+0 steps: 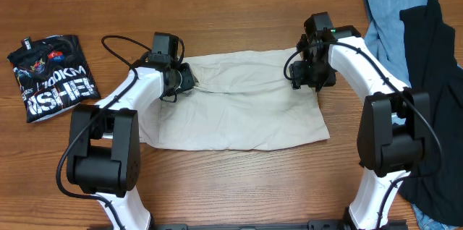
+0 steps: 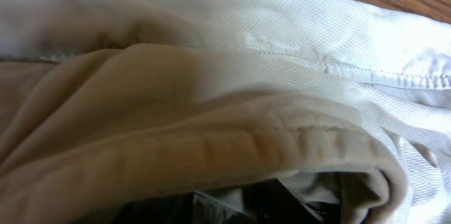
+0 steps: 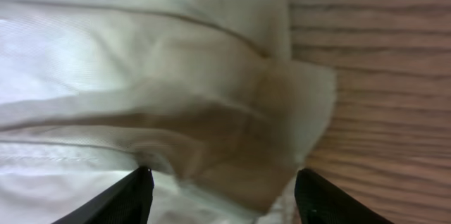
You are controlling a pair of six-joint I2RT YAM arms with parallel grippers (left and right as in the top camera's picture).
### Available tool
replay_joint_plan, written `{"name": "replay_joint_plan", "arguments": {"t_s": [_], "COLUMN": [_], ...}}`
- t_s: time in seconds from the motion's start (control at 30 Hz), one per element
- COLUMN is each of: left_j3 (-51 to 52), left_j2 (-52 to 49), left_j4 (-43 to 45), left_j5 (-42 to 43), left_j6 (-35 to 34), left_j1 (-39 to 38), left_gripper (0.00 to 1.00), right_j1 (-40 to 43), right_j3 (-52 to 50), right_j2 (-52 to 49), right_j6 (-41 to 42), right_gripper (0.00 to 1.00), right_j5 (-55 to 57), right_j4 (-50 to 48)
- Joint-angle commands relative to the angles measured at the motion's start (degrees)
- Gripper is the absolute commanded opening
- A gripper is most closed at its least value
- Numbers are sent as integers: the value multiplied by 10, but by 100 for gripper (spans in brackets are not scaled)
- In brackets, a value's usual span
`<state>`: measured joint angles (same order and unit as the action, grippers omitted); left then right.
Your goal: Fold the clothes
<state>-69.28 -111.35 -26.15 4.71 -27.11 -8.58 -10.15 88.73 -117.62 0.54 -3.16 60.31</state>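
The pale beige shorts (image 1: pixel 239 107) lie flat on the wooden table between my arms. My left gripper (image 1: pixel 187 79) is at their upper left edge. In the left wrist view bunched beige cloth (image 2: pixel 211 76) fills the frame and drapes over the dark jaws (image 2: pixel 282 206), which are partly open. My right gripper (image 1: pixel 309 78) is at the upper right edge of the shorts. In the right wrist view its fingers (image 3: pixel 223 178) are wide apart, with a folded corner of the shorts (image 3: pixel 141 62) lying between them.
A folded black printed T-shirt (image 1: pixel 52 77) lies at the far left. A light blue garment (image 1: pixel 387 16) and a black garment (image 1: pixel 441 78) are heaped at the right edge, beside my right arm. Bare wood (image 3: pixel 380 76) shows right of the shorts.
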Motion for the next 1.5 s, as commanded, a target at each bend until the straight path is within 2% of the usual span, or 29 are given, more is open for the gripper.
{"name": "replay_joint_plan", "arguments": {"t_s": [0.0, 0.23, 0.43, 0.67, 0.73, 0.83, 0.93, 1.03, 1.13, 1.2, 1.27, 1.47], "left_j3": [0, 0, 0, 0, 0, 0, 0, 0, 0, 0, 0, 0], "left_j2": [-14, -14, -14, -14, -14, -14, -14, -14, -14, -14, -14, -14], "left_j4": [-13, -22, -22, -24, -24, -25, -28, -33, -35, -35, -37, -40], "left_j5": [-17, -17, -17, -17, -17, -17, -17, -18, -24, -24, -28, -34], "left_j6": [-12, -12, -12, -12, -12, -12, -12, -12, -12, -7, -3, -3], "left_j1": [7, 7, 7, 7, 7, 7, 7, 7, 7, 7, 7, 7], "left_gripper": [33, 33, 33, 33, 33, 33, 33, 33, 33, 33, 33, 33], "right_j1": [2, 2, 3, 2, 3, 3, 5, 12, 22, 29, 36, 45], "right_j3": [-3, -3, -3, -3, -3, -3, -2, -2, -2, -2, -2, -2], "right_j2": [14, 14, 14, 11, 5, 0, 0, 0, 0, 0, -2, -2], "right_j6": [26, 43, 42, 56, 68, 70, 70, 75, 75, 94, 102, 101], "right_gripper": [68, 70, 78, 77, 74, 61, 43, 37, 18, 10, 6, 8], "right_j5": [-34, -35, -92, -139, -137, -135, -124, -119, -104, -73, -51, -48], "right_j4": [-2, -51, -98, -79, -75, -97, -139, -174, -189, -189, -189, -167]}}
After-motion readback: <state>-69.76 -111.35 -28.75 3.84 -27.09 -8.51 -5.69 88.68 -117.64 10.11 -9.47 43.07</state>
